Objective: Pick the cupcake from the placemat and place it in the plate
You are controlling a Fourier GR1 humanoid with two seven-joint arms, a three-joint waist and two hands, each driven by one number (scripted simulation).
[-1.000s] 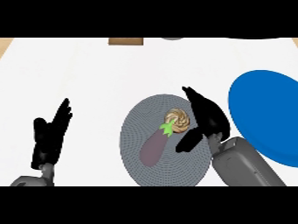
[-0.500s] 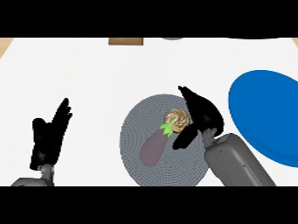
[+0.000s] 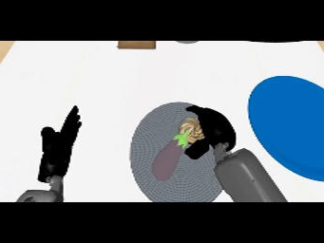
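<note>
The cupcake (image 3: 189, 129), tan with swirled frosting, sits on the round grey placemat (image 3: 147, 182) in the middle of the head view. My right hand (image 3: 214, 129) is against its right side. The fingers curl over its top and the thumb comes in below it, hiding part of it. The blue plate (image 3: 298, 128) lies to the right of the placemat, at the view's right edge. My left hand (image 3: 59, 147) rests open at the lower left, fingers up, far from the placemat.
A purple eggplant (image 3: 166, 160) with a green stem lies on the placemat, just below and left of the cupcake and close to my thumb. A brown block (image 3: 136, 45) and a grey object (image 3: 186, 41) stand at the counter's far edge.
My right hand has moved left onto the cupcake and its fingers have curled round it. The left hand has stayed where it was.
</note>
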